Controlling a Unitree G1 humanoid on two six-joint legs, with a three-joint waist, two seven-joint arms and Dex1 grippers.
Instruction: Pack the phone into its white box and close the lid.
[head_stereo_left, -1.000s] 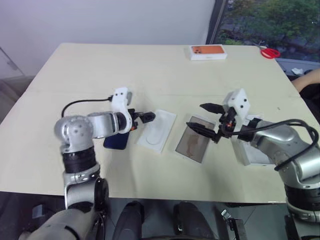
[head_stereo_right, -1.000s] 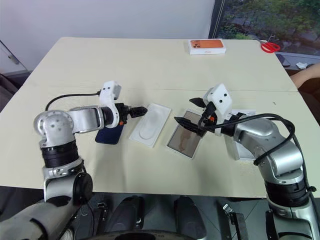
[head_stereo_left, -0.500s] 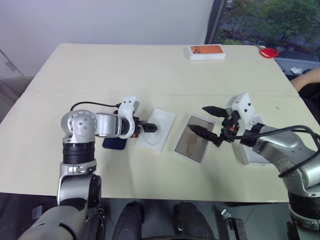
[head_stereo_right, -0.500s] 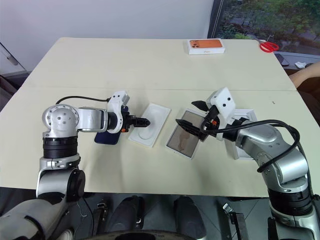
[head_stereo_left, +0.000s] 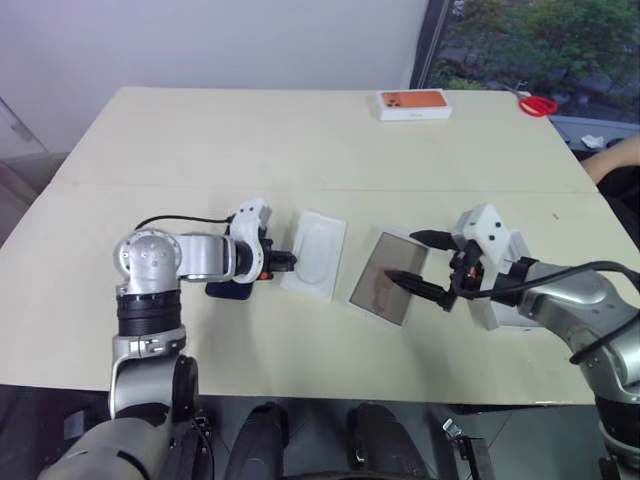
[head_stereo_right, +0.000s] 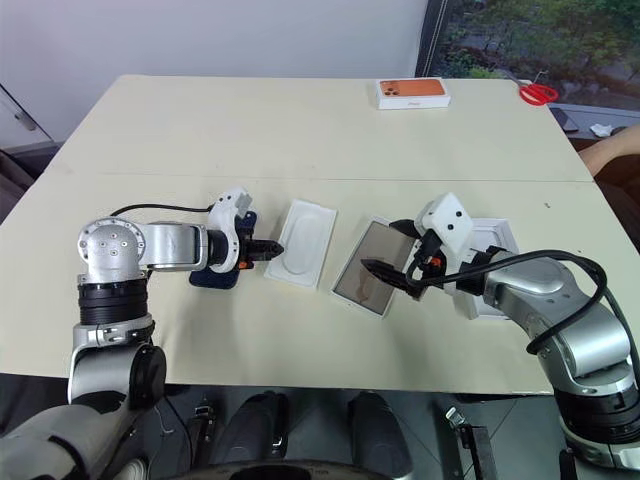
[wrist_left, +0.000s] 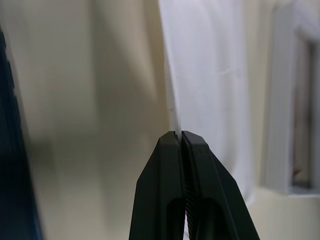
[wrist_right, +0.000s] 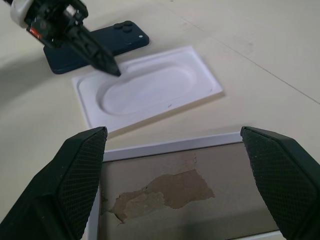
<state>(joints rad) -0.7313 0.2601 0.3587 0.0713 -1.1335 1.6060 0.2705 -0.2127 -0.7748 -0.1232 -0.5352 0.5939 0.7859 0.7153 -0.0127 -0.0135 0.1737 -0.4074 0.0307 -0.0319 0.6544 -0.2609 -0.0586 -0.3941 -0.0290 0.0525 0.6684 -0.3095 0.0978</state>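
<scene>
**A:** Where is the slim dark navy-blue phone (wrist_right: 97, 47) right now?

**B:** Flat on the cream-coloured bench (head_stereo_left: 250, 130), back up with its camera cluster showing, on the robot's left. Much of it is hidden behind the left gripper (head_stereo_right: 262, 251) in the head views. Just beside it lies the thin white insert with the oval recess (head_stereo_left: 315, 254).

**A:** And that gripper's jaws?

**B:** Pressed together. The left wrist view shows the two black fingers (wrist_left: 170, 180) meeting at the near edge of the insert, and a thin white edge appears to run into the seam between the tips. Whether they truly pinch it or only touch it, I cannot tell.

**A:** The shallow white cardboard box (head_stereo_left: 388, 279)?

**B:** Near the middle of the bench, on the far side of the insert from the phone, its greyish-brown glossy floor showing a torn-looking patch. The right gripper (head_stereo_left: 425, 261) hovers over its right-hand end, jaws spread wide, nothing between them.

**A:** The lid?

**B:** The deeper white cardboard lid (head_stereo_right: 492, 240) lies open side up behind the right arm. At the far edge of the bench sit a white box with an orange phone picture (head_stereo_left: 415, 103) and red-handled scissors (head_stereo_left: 540, 105).
</scene>
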